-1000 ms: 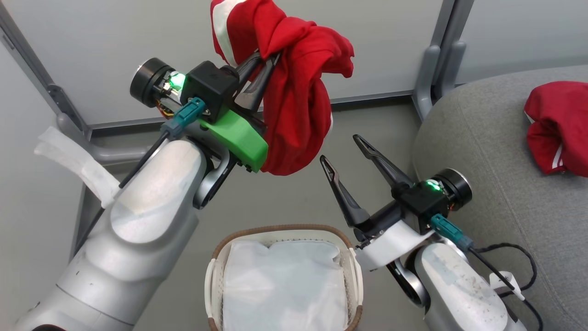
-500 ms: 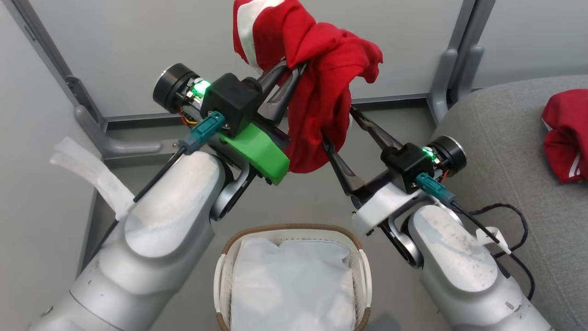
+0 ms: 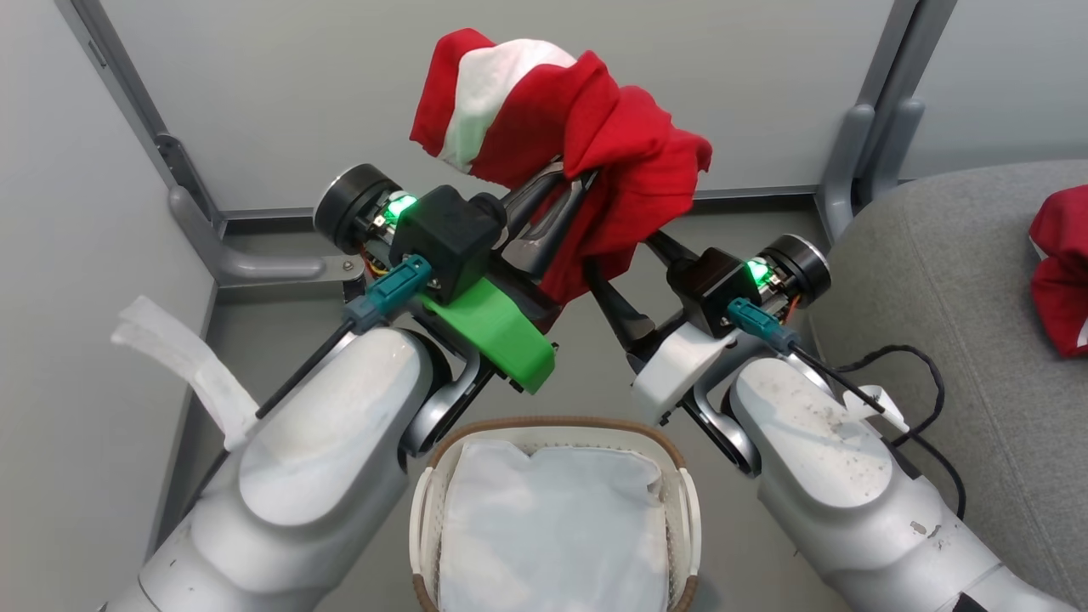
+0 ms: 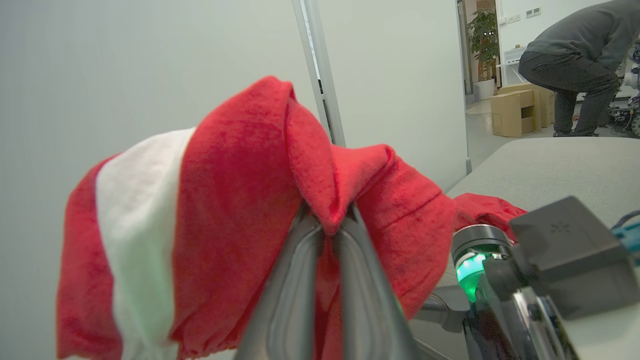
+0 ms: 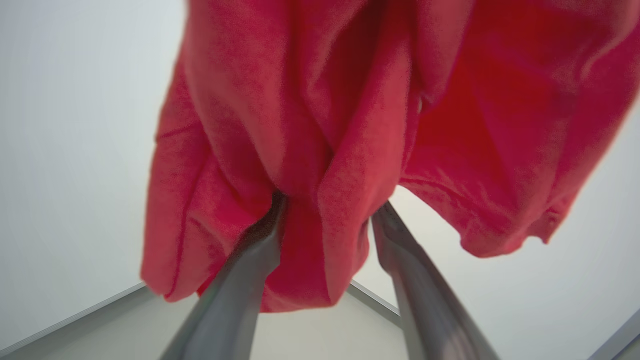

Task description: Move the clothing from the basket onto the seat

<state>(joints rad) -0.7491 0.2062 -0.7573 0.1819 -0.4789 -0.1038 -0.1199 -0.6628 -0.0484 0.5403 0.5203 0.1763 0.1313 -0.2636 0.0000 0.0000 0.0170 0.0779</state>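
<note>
Head view first: saw the left gripper pinched shut on the red garment, held up high above the basket. Saw the cloth hanging down from that pinch, with its long way running up and down. Found the right gripper poked up into the hanging part from below and from the robot's right side, jaws standing wide apart with a fold between them. Looked through the right wrist view and saw the same: a thick red fold sitting between the two dark fingers, touching both, yet not looking squashed. Looked through the left wrist view and saw two fingers pressed close together with red cloth nipped at their tips. Found the seat off to the robot's right, with the other red garment lying on it, well apart from both grippers. Found a white sheet lying in the basket. Judged the right arm to be the nearer one to the seat, so guessed at a pass from left to right, needing a firm squeeze on the fold before any letting go.
</note>
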